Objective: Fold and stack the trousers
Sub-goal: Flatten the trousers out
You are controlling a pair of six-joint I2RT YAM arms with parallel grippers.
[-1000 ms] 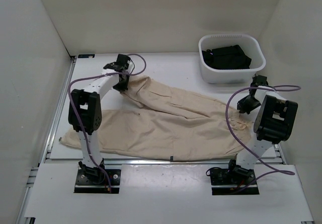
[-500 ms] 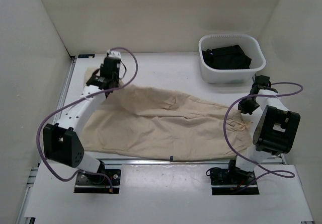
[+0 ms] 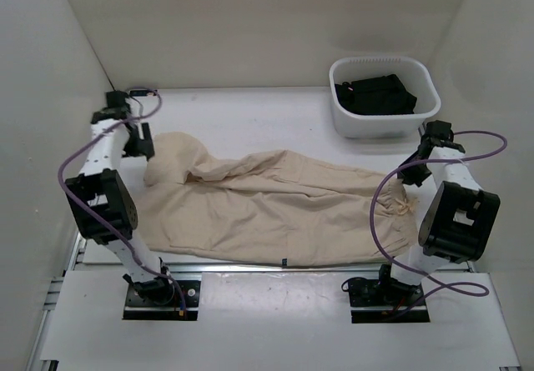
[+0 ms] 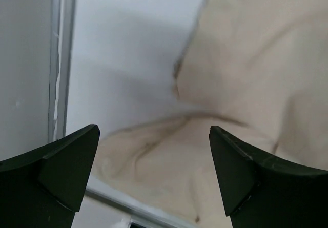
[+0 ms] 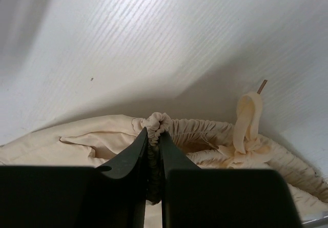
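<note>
Table (image 3: 250, 112) is carrying the trousers (image 3: 267, 200), lying stretched from 9 o'clock to 3 o'clock, with a white bin (image 3: 380, 125) of dark clothes (image 3: 380, 94) sitting at 1. I'm reading this as the spreading-out step, no fold yet. Left gripper (image 4: 154, 129) is hovering wide open over the leg ends at 9; right gripper (image 5: 154, 136) is pinching the gathered waistband (image 5: 195, 128) at 3. Next, I'm guessing, left is needing a fresh hem grab for folding toward the waist.

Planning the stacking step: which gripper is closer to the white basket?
Right. The right gripper sits just on the near side of the basket, pinching the waistband of the trousers; the left gripper hangs open at the far left, over a leg end.
</note>
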